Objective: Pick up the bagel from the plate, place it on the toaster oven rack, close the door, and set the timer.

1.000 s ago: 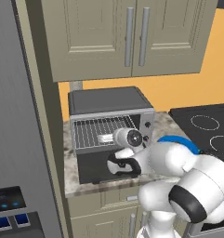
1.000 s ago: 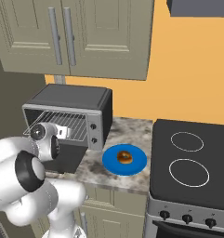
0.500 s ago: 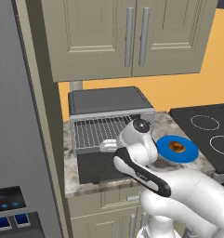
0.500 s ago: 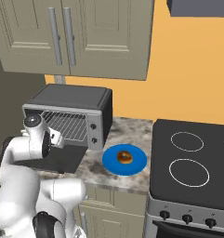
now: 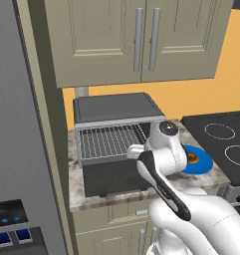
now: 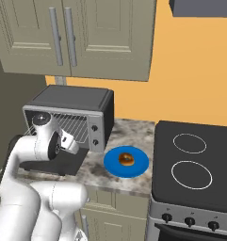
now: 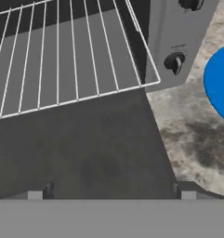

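The toaster oven (image 5: 116, 112) stands with its door (image 5: 111, 177) dropped flat toward me and the wire rack (image 5: 109, 142) bare inside. My gripper (image 5: 134, 151) hovers over the door's right part, near the rack's front right corner. In the hand view its two tips sit far apart at the bottom; the gripper (image 7: 111, 193) is open and holds nothing, above the door (image 7: 85, 148) and the rack (image 7: 67, 56). The bagel (image 6: 126, 159) lies in the middle of the blue plate (image 6: 110, 162), right of the oven and apart from my hand.
Two knobs (image 7: 174, 62) sit on the oven's right panel. A black stovetop (image 6: 192, 164) lies right of the plate, and a tall grey fridge (image 5: 22, 149) stands to the oven's left. Cabinets (image 5: 141, 40) hang above. Marbled counter (image 7: 197, 139) shows between door and plate.
The arm has swung its elbow down and forward. The hand has risen a little and shifted right over the open door. Bagel, plate and oven have not moved.
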